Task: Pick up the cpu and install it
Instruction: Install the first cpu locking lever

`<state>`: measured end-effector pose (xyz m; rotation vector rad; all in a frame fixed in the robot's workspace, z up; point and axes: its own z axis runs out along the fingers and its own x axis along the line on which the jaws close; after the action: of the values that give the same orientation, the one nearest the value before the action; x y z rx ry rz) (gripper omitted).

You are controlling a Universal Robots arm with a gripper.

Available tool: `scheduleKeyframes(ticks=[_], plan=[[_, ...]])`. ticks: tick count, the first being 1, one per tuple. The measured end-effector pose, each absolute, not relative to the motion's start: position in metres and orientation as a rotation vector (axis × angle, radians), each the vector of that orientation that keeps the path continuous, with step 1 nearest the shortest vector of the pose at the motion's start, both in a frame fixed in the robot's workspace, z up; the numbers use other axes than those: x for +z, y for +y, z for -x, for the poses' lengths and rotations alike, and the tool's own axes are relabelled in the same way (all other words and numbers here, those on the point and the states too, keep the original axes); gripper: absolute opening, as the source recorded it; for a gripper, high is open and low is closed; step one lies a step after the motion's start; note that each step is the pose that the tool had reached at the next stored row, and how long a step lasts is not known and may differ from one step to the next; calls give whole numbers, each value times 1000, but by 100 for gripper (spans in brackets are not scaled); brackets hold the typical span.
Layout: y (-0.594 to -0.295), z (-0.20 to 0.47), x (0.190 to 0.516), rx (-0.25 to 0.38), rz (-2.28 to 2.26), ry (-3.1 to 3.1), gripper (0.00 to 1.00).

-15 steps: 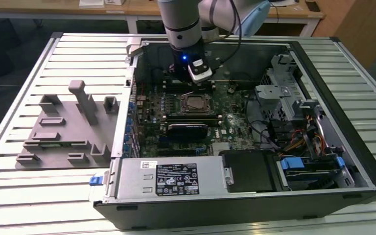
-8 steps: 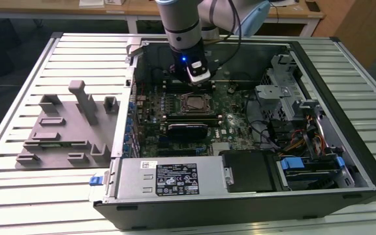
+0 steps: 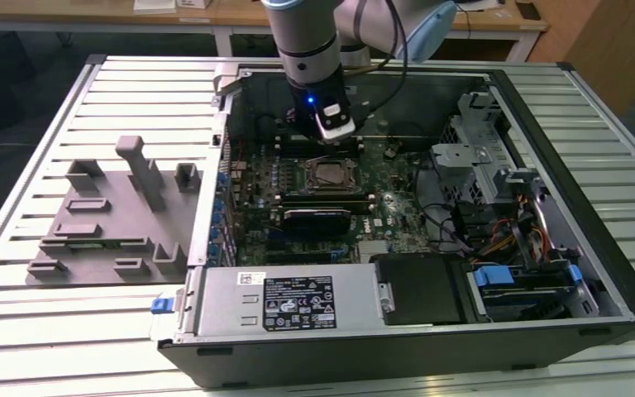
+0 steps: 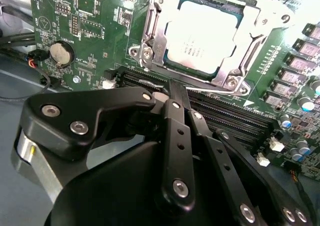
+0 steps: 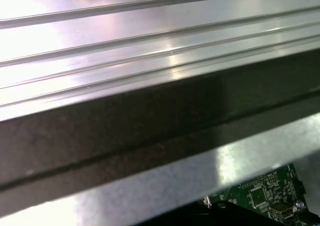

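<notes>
Seems at the seating step, with the cpu [image 4: 200, 36] lying flat in the socket frame [image 4: 150, 41] mid-board in the computer case [image 3: 406, 357] on the tabletop [image 3: 31, 331] and the gripper [image 4: 173, 88] just beside it, jaws pressed together on nothing, and calls for care near that frame.

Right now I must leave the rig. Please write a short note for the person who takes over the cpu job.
Gripper: shut, holding nothing, above the motherboard close beside the socket.
cpu: lying flat in the socket, framed by the metal bracket.
Done: the cpu is set in its socket.
Left: I cannot tell whether the bracket is latched.
</notes>
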<state>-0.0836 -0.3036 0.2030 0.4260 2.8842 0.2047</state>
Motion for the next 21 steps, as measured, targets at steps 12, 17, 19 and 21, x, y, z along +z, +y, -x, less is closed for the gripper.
scheduleKeyframes(ticks=[12,17,19,21], plan=[[-304,84,202,213,-426,2881,11],[-304,84,201,214,-426,2880,11],[-304,84,201,213,-426,2880,11],[-304,84,201,213,-426,2880,11]])
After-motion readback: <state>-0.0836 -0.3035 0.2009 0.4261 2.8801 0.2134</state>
